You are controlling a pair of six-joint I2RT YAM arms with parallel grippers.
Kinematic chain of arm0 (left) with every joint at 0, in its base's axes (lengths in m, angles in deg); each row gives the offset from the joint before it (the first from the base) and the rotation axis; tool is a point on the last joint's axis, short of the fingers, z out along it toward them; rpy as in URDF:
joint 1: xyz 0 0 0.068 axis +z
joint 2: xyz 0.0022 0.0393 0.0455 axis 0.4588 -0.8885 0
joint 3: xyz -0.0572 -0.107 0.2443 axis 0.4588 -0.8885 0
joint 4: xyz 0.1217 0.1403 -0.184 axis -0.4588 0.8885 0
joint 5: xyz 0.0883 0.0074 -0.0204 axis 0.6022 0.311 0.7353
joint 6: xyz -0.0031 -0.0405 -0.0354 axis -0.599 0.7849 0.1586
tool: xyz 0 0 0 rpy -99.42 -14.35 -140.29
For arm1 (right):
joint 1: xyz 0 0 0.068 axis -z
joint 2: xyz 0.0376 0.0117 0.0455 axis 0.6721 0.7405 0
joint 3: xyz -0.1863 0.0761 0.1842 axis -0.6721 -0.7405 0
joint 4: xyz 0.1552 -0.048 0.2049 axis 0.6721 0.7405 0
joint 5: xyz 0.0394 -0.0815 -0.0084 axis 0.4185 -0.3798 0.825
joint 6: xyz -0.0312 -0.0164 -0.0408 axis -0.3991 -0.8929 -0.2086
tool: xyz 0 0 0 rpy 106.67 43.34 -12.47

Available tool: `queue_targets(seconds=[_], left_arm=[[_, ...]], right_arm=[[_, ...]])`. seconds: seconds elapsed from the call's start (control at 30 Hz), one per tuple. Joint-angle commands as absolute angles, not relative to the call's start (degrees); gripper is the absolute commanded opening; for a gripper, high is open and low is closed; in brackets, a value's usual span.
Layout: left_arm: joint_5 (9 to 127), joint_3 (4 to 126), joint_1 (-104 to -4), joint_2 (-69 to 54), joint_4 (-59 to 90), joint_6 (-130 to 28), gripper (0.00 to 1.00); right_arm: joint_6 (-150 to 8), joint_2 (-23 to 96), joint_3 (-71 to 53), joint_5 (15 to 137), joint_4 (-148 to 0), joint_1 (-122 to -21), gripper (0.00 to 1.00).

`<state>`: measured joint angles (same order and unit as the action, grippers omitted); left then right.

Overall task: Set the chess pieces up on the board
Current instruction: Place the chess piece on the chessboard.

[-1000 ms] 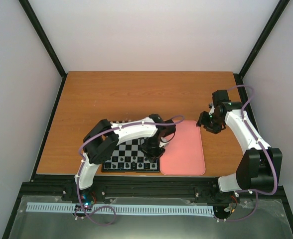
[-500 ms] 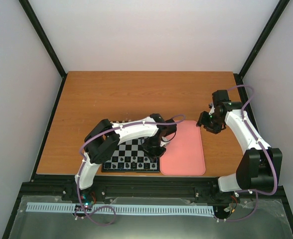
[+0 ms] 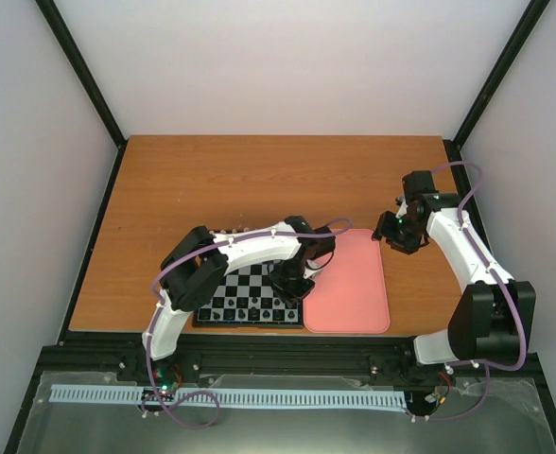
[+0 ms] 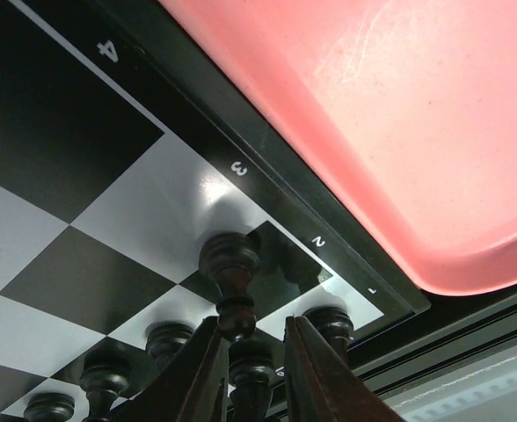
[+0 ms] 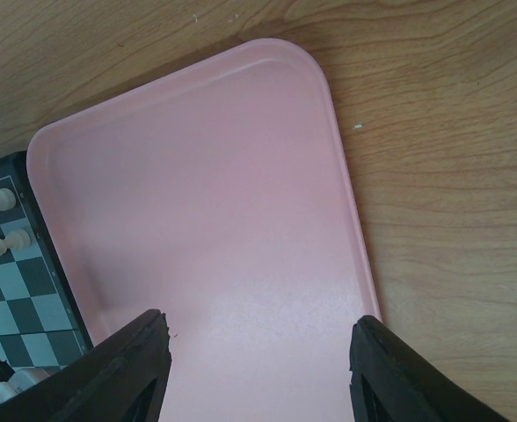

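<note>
Your left gripper (image 4: pixel 251 323) sits low over the square chessboard (image 4: pixel 166 207), a glossy surface of black and pale grey checks. Its black rim is printed with white numerals, and the gripper is at the edge lying just beside the pink rounded plastic tray (image 4: pixel 399 114). Its two slim dark fingers (image 4: pixel 201 374) stand narrowly apart with a turned black chess piece (image 4: pixel 229 262) between them, knobbed on top with a ringed stem. You cannot tell from the wrist view whether they press on it or only flank it. More small black chess pieces (image 4: pixel 169 338) with rounded heads stand upright on the squares around it, near the board's corner. Your right gripper (image 5: pixel 258 369) hovers above the smooth, matte tray with its broad black fingers (image 5: pixel 140 360) spread wide, the tray's floor showing between them. Two cream-white pieces (image 5: pixel 2 240) stand on the board, and the grained orange-brown wooden table (image 5: pixel 434 176) shows around the tray.
</note>
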<state>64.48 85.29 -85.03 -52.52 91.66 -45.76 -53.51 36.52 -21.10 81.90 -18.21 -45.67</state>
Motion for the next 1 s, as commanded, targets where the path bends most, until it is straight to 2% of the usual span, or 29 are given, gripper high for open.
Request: queue_targets(seconds=[0.0, 0.37, 0.53, 0.7, 0.97], left_arm=[[64.79, 86.81, -85.85, -52.71, 92.97, -46.42, 0.21], [66.52, 95.35, -85.85, -51.12, 99.4, -46.41, 0.25], [66.52, 95.19, -85.68, -50.16, 99.12, -46.08, 0.26], [66.86, 94.26, -84.66, -50.8, 96.12, -44.91, 0.1], [67.76, 95.16, -82.65, -54.54, 93.32, -44.65, 0.04]], right_arm=[[-54.12, 36.04, -21.38, 82.23, -19.15, -45.04, 0.56], [-54.07, 36.03, -20.82, 82.66, -19.24, -45.11, 0.56], [-54.18, 35.86, -20.97, 82.67, -19.15, -45.04, 0.56], [-54.1, 35.82, -21.01, 82.83, -19.24, -45.08, 0.56], [-54.26, 35.82, -20.99, 82.93, -19.09, -45.07, 0.56]])
